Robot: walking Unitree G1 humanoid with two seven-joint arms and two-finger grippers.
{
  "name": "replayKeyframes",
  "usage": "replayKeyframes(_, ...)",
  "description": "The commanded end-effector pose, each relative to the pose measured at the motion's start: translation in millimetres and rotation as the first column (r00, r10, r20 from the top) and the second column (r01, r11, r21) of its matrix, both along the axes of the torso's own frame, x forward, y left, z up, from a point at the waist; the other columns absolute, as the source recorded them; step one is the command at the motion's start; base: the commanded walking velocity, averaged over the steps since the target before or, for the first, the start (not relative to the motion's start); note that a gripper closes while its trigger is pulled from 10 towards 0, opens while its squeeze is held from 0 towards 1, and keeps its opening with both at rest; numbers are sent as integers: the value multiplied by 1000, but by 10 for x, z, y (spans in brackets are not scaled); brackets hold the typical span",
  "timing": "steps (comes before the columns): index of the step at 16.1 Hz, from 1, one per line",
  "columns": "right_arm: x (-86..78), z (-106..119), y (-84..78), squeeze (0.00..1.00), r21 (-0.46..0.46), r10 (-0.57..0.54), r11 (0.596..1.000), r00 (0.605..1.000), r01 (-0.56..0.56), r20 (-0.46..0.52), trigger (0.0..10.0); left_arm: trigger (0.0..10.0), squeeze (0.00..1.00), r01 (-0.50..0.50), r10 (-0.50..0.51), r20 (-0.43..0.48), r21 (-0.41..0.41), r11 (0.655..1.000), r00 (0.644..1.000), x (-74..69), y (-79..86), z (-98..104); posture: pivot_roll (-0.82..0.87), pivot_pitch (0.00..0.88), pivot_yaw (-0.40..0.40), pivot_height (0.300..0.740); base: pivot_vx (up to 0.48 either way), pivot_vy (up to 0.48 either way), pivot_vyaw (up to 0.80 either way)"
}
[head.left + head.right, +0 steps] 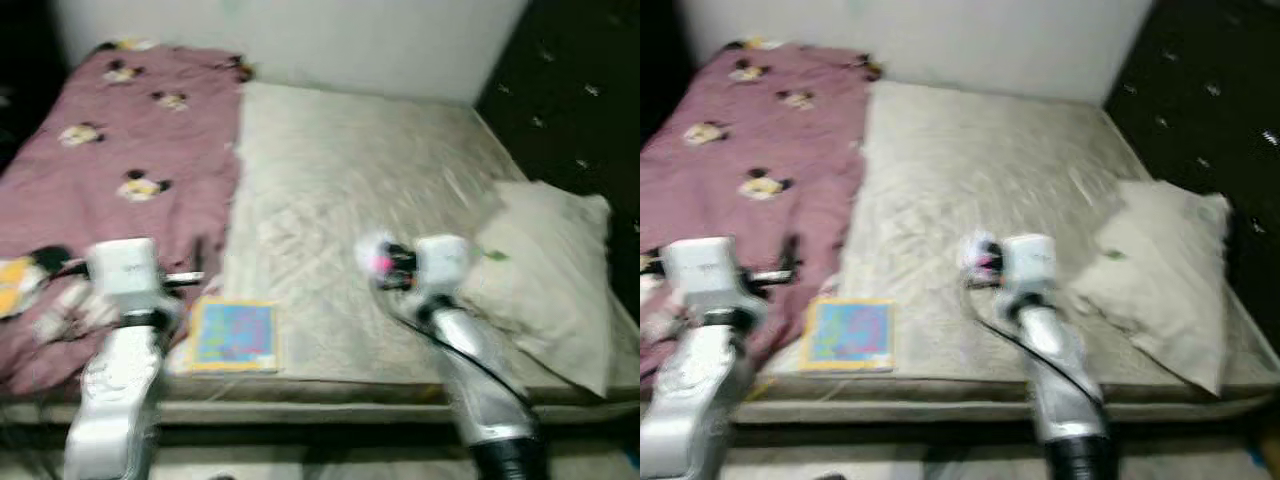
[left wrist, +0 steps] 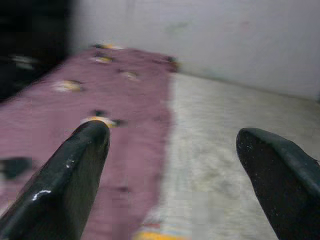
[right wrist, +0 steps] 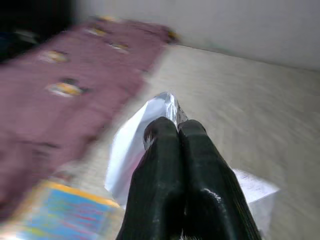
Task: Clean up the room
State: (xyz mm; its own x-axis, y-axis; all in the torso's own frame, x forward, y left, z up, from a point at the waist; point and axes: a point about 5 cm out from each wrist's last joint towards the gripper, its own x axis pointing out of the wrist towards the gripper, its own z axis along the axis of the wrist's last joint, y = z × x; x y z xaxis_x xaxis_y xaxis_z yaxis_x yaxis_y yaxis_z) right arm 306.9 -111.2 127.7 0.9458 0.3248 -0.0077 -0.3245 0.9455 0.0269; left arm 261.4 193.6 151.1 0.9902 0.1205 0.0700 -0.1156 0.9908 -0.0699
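Note:
My right gripper [image 1: 384,262] hovers over the front middle of the bed, shut on a crinkly white plastic wrapper [image 3: 129,150] that shows a pink patch in the eye views. The pinched fingers [image 3: 172,150] hide part of the wrapper. A colourful blue and yellow book [image 1: 235,335] lies flat near the mattress's front edge, between my two arms. My left gripper [image 2: 172,137] is open, its fingers wide apart with nothing between them, above the pink blanket's edge just left of the book.
A pink blanket [image 1: 120,170] printed with cartoon mice covers the bed's left side. The beige mattress [image 1: 350,190] is bare in the middle. A pale pillow [image 1: 550,270] lies at the right by a dark headboard [image 1: 570,90]. A white wall stands behind.

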Motion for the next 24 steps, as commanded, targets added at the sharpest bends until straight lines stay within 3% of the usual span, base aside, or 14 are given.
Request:
replayKeyframes(1, 5, 17, -92, 0, -1, -26, 1000, 1000, 26, 8, 10000, 10000, 0, 23, -23, 1, -19, 1000, 1000, 1, -73, -3, 31, 87, -98, 740, 0, 480, 619)
replayKeyframes(6, 13, 2, -93, 0, -10, -25, 1000, 1000, 25, 5, 10000, 10000, 0, 47, -47, 10, -20, 999, 999, -1, -97, 2, 27, 90, -100, 740, 0, 480, 0)
replayKeyframes(11, 6, -24, -84, 0, -37, -18, 999, 1000, 18, 5, 10000, 10000, 0, 154, -151, 48, -60, 986, 987, -43, -187, 33, 19, 99, -100, 740, 0, 0, 0)
replayKeyframes(15, 15, -27, -79, 0, -36, -21, 999, 1000, 21, 5, 10000, 10000, 0, 163, -160, 53, -62, 985, 986, -35, -190, 47, 20, 100, -97, 740, 0, 0, 0)
replayKeyframes(24, 70, -21, -93, 0, -42, -36, 998, 999, 36, 4, 10000, 10000, 0, 187, -184, 53, -68, 980, 982, -9, -233, 47, 21, 102, -100, 740, 324, 0, -135)
